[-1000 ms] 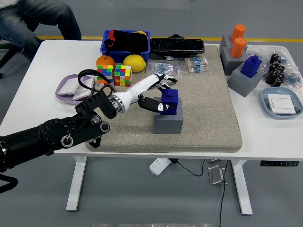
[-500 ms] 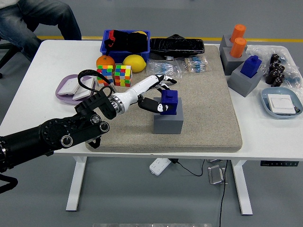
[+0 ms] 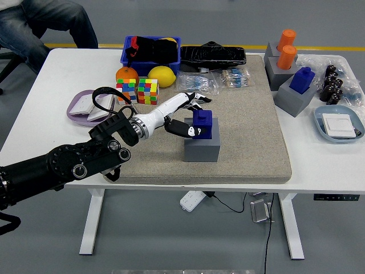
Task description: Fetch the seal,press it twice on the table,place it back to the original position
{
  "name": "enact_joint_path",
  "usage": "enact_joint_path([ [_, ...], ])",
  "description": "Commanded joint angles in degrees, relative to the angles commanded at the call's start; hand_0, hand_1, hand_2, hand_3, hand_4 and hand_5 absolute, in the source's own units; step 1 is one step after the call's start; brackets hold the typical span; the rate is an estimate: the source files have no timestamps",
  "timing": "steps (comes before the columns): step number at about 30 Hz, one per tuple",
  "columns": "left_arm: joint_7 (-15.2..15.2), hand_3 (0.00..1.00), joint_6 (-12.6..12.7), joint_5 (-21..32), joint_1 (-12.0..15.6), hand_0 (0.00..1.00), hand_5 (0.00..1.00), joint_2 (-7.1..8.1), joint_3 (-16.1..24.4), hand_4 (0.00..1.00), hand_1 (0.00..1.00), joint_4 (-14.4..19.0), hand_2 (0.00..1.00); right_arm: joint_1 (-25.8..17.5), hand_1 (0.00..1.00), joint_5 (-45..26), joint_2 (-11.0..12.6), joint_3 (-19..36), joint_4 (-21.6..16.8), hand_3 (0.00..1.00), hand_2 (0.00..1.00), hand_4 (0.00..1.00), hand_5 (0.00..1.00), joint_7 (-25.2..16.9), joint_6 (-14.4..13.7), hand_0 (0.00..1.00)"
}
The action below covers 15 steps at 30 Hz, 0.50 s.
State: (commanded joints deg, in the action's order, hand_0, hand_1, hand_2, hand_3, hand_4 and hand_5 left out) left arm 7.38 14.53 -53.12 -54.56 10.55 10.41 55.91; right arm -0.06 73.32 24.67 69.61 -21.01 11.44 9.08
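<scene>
A blue seal (image 3: pixel 204 123) stands in a grey block holder (image 3: pixel 202 149) near the middle of the tan felt mat (image 3: pixel 251 131). My left arm reaches in from the lower left, and its white hand (image 3: pixel 193 119) is closed around the seal from the left side. The thumb presses the seal's front and the other fingers wrap behind it. The seal sits low in the holder. My right hand does not show.
At the right stand another blue seal (image 3: pixel 301 80) and two orange seals (image 3: pixel 287 48) in grey holders. Rubik's cubes (image 3: pixel 147 90), a lemon (image 3: pixel 162 75), an orange (image 3: pixel 126 74) and a blue bin (image 3: pixel 151 50) sit behind my hand. A purple tray (image 3: pixel 85 107) lies left. A person (image 3: pixel 45 23) sits at the far left.
My left hand and the seal have shifted very slightly left; the grip looks the same.
</scene>
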Motion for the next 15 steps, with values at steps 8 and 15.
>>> enact_joint_path([
  [8,0.1,0.842,-0.4,0.3,0.1,0.820,0.002,0.09,0.1,0.797,0.760,0.0,0.682,-0.2,0.769,0.0,0.0,-0.1,0.0,0.777,0.769,0.828,0.462,0.0,0.0,0.924],
  [15,0.3,0.843,-0.7,0.4,0.0,0.827,0.002,0.01,0.3,0.816,0.771,-0.1,0.705,-0.1,0.769,0.1,0.1,0.0,-0.1,0.777,0.769,0.828,0.462,0.0,0.0,0.924],
])
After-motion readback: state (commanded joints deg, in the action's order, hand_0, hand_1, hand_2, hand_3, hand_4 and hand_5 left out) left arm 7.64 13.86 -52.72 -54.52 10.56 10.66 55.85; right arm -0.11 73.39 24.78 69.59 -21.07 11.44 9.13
